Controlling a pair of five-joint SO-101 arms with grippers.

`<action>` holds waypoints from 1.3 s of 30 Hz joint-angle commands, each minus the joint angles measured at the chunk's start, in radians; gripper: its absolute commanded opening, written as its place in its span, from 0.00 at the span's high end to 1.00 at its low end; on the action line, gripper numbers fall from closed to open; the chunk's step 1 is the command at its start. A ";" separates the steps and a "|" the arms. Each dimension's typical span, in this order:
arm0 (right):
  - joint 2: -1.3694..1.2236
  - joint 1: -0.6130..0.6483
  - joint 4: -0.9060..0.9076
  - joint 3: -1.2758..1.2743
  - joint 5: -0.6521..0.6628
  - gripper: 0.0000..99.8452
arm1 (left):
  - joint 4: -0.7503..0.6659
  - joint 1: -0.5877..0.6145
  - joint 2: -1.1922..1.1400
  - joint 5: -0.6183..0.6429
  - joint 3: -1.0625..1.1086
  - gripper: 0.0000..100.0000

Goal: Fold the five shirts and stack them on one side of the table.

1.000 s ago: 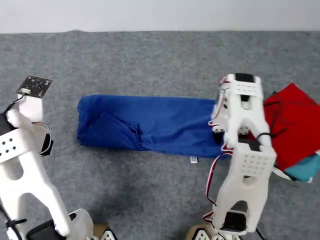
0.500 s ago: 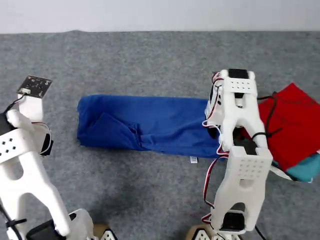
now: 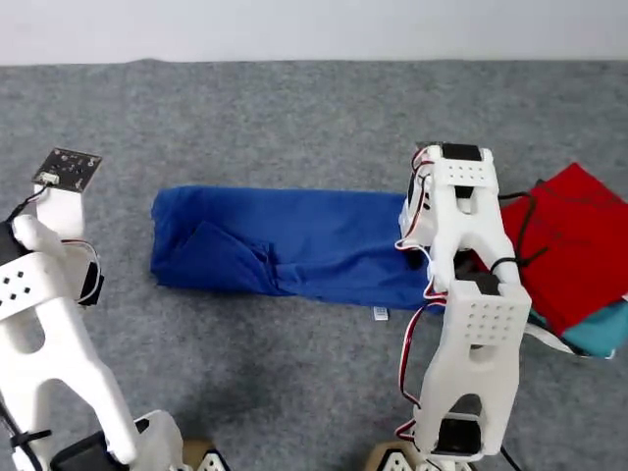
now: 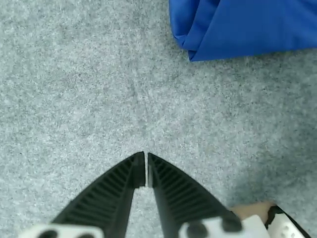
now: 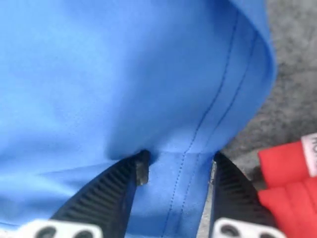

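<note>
grey felt table: under both pincers | long blue cloth shirt, folded into a strip: hemmed end between the spread jaws of the right pincer, other end ahead of the left pincer, apart | red folded shirt on teal shirt: just beside right pincer | left pincer: tips pressed together over bare felt
</note>
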State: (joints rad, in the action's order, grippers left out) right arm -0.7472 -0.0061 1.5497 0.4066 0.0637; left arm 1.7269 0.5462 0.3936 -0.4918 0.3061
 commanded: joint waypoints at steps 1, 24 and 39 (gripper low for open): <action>-0.027 0.035 -0.019 0.011 -0.005 0.88 | 0.002 -0.005 0.028 0.002 0.002 0.98; 0.338 0.421 -0.047 0.055 0.002 0.99 | -0.011 0.000 0.035 -0.046 0.002 0.98; 0.079 0.756 -0.206 0.466 0.009 0.99 | -0.011 0.002 0.037 -0.043 0.001 0.98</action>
State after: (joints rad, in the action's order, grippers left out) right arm -0.6368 0.7089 1.3564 0.7365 0.0652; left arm 1.7269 0.5462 0.3982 -0.5301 0.3138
